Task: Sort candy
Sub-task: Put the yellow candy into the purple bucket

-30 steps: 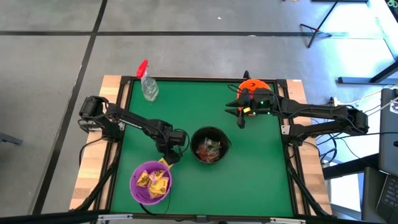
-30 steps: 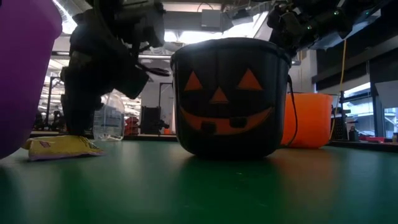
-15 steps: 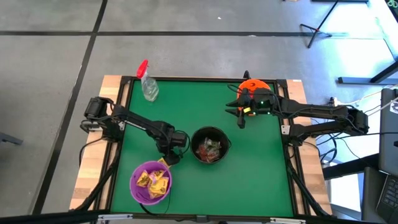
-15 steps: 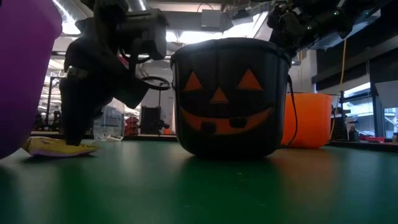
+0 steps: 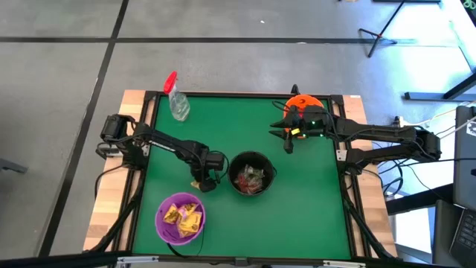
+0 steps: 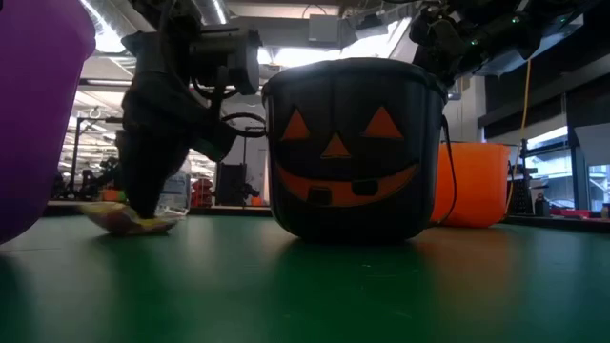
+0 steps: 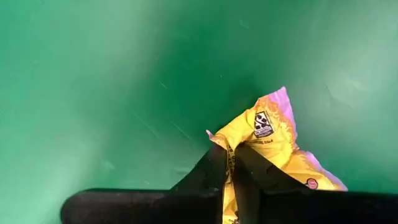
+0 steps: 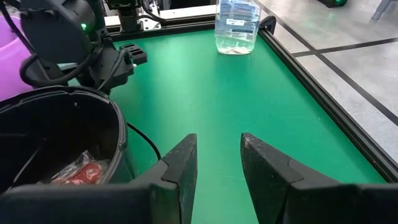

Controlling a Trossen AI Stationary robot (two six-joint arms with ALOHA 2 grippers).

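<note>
Left hand [image 7: 231, 177] pinching yellow candy packet [image 7: 273, 146], small dark logo unreadable, right hand [image 8: 217, 163] parted, empty

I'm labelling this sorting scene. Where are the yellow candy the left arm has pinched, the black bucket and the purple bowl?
Yellow candy [image 7: 272, 134]: left wrist view, on its printed wrapper face.
Black bucket [image 6: 351, 152]: low view, on its pumpkin face.
Purple bowl [image 5: 161, 211]: high view, on its rim.

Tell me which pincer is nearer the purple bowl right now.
Left. The left pincer is just beyond the purple bowl rim, shut on a yellow candy. The right pincer hangs open across the table, past the black pumpkin bucket.
</note>
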